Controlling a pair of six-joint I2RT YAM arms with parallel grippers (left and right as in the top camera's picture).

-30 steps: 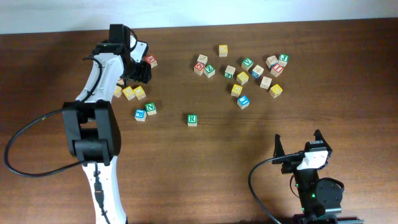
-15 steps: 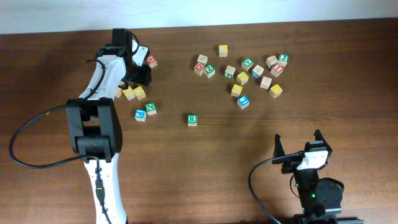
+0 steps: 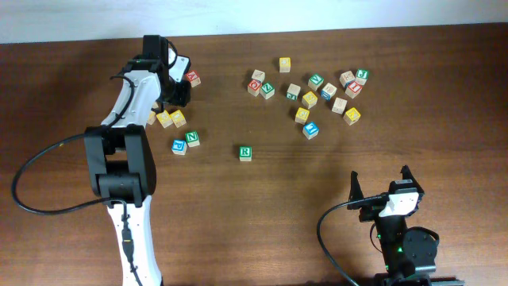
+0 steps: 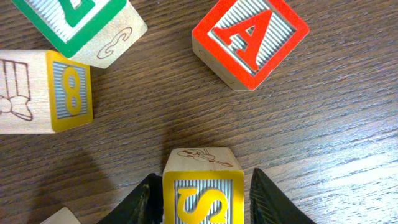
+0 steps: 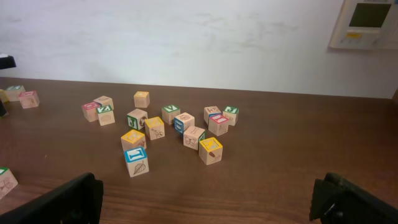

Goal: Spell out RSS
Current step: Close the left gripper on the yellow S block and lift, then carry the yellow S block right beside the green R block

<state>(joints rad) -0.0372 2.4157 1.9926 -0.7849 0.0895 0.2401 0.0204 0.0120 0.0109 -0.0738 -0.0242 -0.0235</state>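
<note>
The R cube (image 3: 246,152), green with a white letter, sits alone on the brown table (image 3: 413,127), and I take it as my mark. Far to the left of it and towards the wall, the left gripper (image 4: 203,177) is down over the wood. In its wrist view a yellow S cube (image 4: 202,198) stands between its two dark fingers (image 4: 142,202). The jaws are only a little wider than the cube. One finger seems to touch it, but on the other side a thin line of table shows, so I cannot tell if the cube is really clamped. From overhead the arm hides this cube.

Close around the S cube lie a red A cube (image 4: 250,40), a yellow 8 cube (image 4: 69,91) and a green cube (image 4: 87,25), each apart from it.

Beyond the R cube, to the right and towards the wall, a loose group of cubes (image 3: 309,99) is spread out. Some have yellow faces, but their letters are too small to read.

On the near side of the R cube, to the right, the right gripper (image 5: 208,182) has its jaws spread wide, with nothing between them.
</note>
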